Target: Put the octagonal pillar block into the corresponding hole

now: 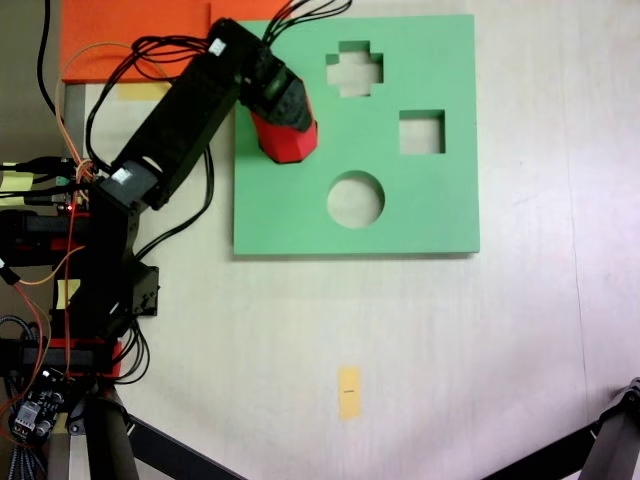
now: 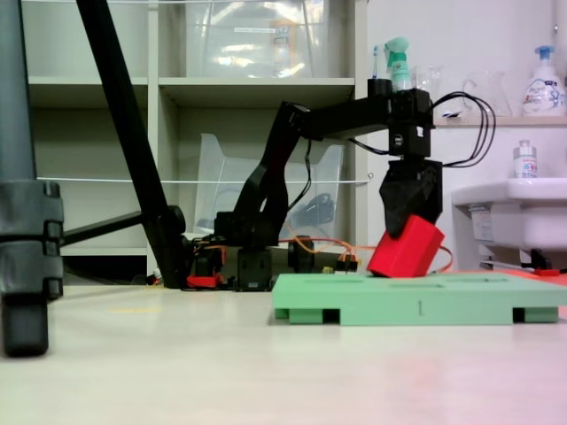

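The bright red octagonal pillar block (image 1: 288, 142) (image 2: 406, 249) is tilted, and its lower corner touches the top of the green foam board (image 1: 300, 215) (image 2: 416, 308) near the board's upper-left part. My gripper (image 1: 281, 118) (image 2: 409, 220) comes down on the block from above and is shut on its upper end. The eight-sided hole is hidden, apparently under the block and the gripper. The board's cross cutout (image 1: 354, 68), square cutout (image 1: 421, 132) and round cutout (image 1: 355, 198) lie open to the right of the block.
An orange foam sheet (image 1: 130, 35) lies beyond the board's upper-left corner. A yellow tape mark (image 1: 348, 392) sits on the pale table below the board. The arm's base and wires (image 1: 70, 260) fill the left edge. Tripod legs (image 2: 27, 266) (image 1: 610, 440) stand nearby.
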